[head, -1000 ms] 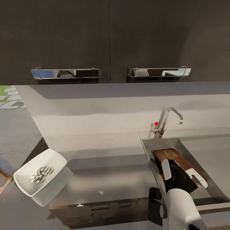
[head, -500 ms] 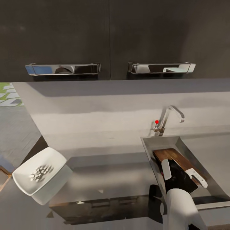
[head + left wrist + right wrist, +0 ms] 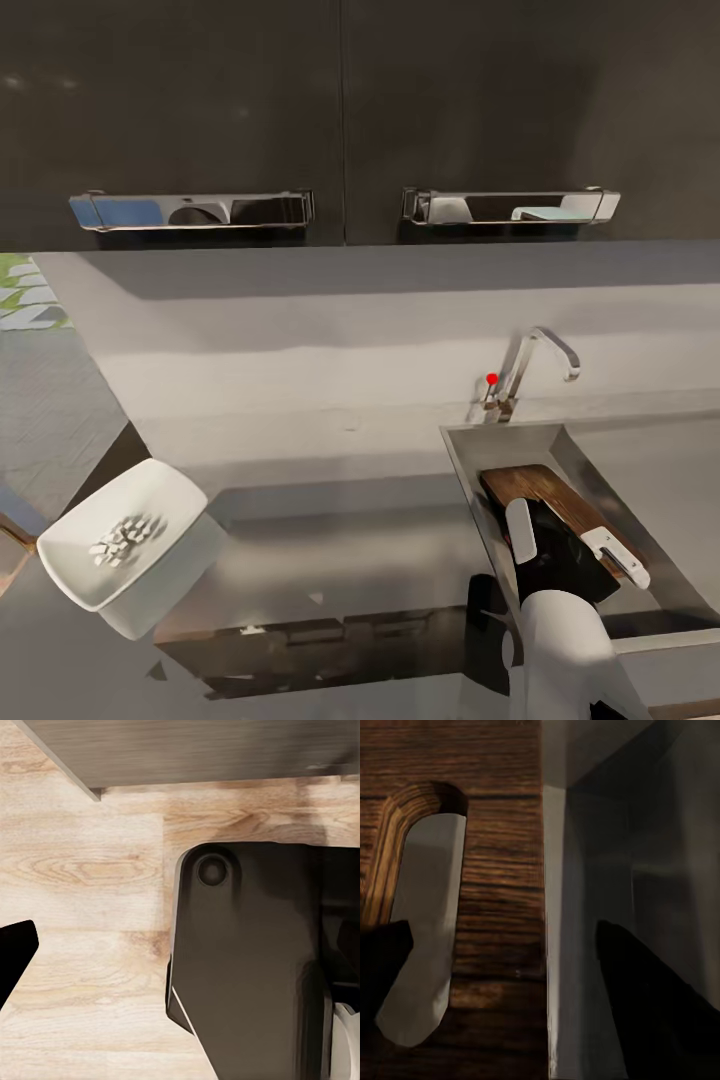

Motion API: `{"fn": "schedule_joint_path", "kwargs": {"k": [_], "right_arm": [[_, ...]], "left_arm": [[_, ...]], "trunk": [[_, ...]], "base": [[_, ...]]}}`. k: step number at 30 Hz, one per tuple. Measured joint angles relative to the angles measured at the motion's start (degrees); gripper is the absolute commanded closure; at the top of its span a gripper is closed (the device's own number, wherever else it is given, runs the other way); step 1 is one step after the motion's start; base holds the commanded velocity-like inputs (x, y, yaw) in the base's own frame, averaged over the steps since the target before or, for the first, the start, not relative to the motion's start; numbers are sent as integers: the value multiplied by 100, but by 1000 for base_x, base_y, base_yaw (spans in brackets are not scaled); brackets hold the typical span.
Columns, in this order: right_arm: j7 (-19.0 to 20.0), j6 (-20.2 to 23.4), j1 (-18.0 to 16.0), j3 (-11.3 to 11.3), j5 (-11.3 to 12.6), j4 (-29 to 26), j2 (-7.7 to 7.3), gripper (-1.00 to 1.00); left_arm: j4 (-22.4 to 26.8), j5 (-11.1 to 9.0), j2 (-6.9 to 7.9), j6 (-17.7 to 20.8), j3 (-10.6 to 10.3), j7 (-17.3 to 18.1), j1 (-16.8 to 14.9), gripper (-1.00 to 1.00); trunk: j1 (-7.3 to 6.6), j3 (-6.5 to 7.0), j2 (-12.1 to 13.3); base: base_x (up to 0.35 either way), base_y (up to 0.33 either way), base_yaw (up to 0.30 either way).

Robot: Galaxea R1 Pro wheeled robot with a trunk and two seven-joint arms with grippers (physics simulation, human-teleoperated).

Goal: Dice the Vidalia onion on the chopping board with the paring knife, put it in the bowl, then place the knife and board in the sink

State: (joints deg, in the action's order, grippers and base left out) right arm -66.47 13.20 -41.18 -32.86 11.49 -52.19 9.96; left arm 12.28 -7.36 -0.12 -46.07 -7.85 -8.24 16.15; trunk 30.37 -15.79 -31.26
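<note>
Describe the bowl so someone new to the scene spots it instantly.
Start at the long grey countertop under the dark upper cabinets, with the steel sink at its right. Go to the opposite, left end, near the side edge: the bowl is shallow, white, squarish with rounded corners, and holds small pale diced pieces.

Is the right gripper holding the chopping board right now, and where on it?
Right gripper straddles the chopping board at its handle-hole end, inside the sink; a closed grip cannot be told.

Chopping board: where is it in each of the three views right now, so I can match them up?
Head view: chopping board lies in the sink, lower right, partly under the right arm.
Right wrist view: board with handle slot, beside the sink wall.
Left wrist view: not in it.
Shared landmark: the sink's steel wall.
</note>
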Motion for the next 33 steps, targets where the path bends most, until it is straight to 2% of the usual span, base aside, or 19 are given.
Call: {"fn": "schedule_joint_path", "kwargs": {"k": [17, 19, 22, 23, 25, 27, 29, 31, 33], "right_arm": [[0, 1, 0, 21, -1, -49, 0, -100], [0, 29, -1, 168, -2, -250, 0, -100], [20, 299, 0, 575, 16, -916, 1, -100], [29, 526, 0, 760, 83, -1239, 1, -100], [46, 1153, 0, 1055, 446, -1850, 1, -100], [208, 2094, 0, 1253, 1301, -2524, 1, -100], [471, 2626, 2, 1399, 1750, -2751, -1, -100], [826, 2990, 1, 1631, 1966, -2870, 1, -100], [1000, 3111, 1, 1773, 2022, -2906, 2, -100]], "left_arm": [[0, -5, 0, 0, 0, 0, 0, -100], [0, -3, 0, 0, 0, 0, 0, -100], [0, -6, 0, 0, 0, 0, 0, -100], [-2, -5, 0, 0, 0, 0, 0, -100], [-7, -6, 0, 0, 0, 1, 0, -100], [-8, -1, 0, 0, -4, 0, 0, -100], [-9, 0, -1, -1, -7, -3, 0, -100], [-9, 1, 0, 0, -8, 0, 2, -100], [-9, 1, 0, 0, -9, 1, 1, -100]], "trunk": [[0, 0, 0], [0, 0, 0], [0, 0, -1], [0, 0, -1], [1, 0, -1], [2, 1, 0], [3, 0, 1], [3, 0, 1], [3, 0, 1]], "base": [[0, 0, 0], [0, 0, 0], [0, 0, 0], [-7, 0, 0], [-134, 0, 0], [-276, 0, 0], [-310, 0, 0], [-326, 0, 0], [-331, 0, 0]]}}
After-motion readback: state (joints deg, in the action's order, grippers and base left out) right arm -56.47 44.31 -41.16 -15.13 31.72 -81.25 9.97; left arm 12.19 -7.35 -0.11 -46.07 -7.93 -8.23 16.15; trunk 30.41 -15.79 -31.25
